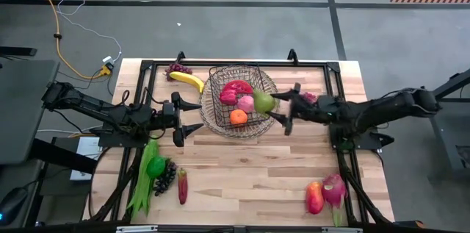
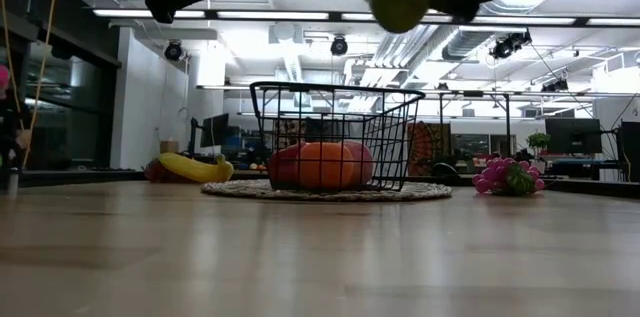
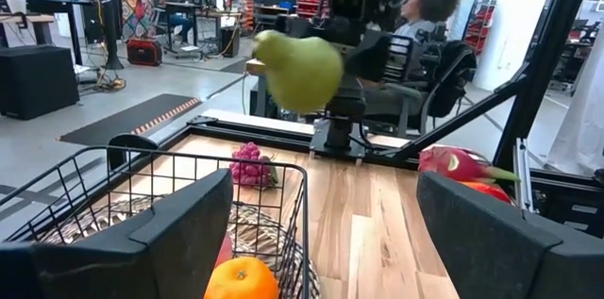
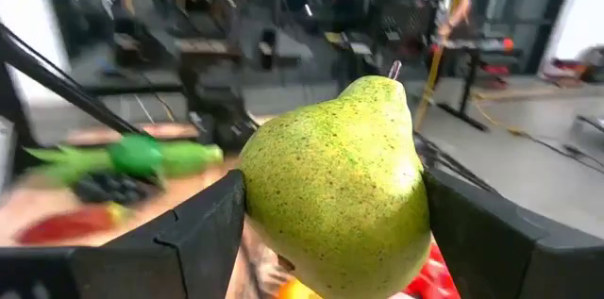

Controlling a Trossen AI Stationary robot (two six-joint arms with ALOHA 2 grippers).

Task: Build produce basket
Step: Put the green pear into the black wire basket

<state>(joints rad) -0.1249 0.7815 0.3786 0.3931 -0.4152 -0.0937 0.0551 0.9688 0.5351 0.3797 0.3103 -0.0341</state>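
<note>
The pear (image 4: 332,191) is yellow-green, speckled with fine darker dots, broad at the base and narrowing to a short stem. It fills the middle of the right wrist view, clamped between the right gripper's (image 1: 281,108) two dark fingers. In the high view it sits right of centre in the upper half, over the right rim of the basket (image 1: 213,90); in the low view it hangs at the top of the frame, above the basket's right edge and clear of the wire.

The basket is dark wire mesh with tapered sides, standing on a round woven tray (image 2: 420,191). Inside it lie an orange (image 1: 238,117), a red watermelon slice (image 1: 236,87) and a pink fruit (image 1: 245,104).

To the basket's upper left are a banana (image 1: 188,80) and dark grapes (image 1: 177,69); pink grapes (image 1: 309,97) lie just right of the right gripper. At lower left of the table are a long leafy green vegetable (image 1: 142,185), a green pepper (image 1: 156,165), more dark grapes (image 1: 165,177) and a red pod (image 1: 182,185). At lower right are a red-orange fruit (image 1: 314,197) and a dragon fruit (image 1: 334,189).

The left gripper (image 1: 190,116) is left of the basket, fingers spread and holding nothing.
</note>
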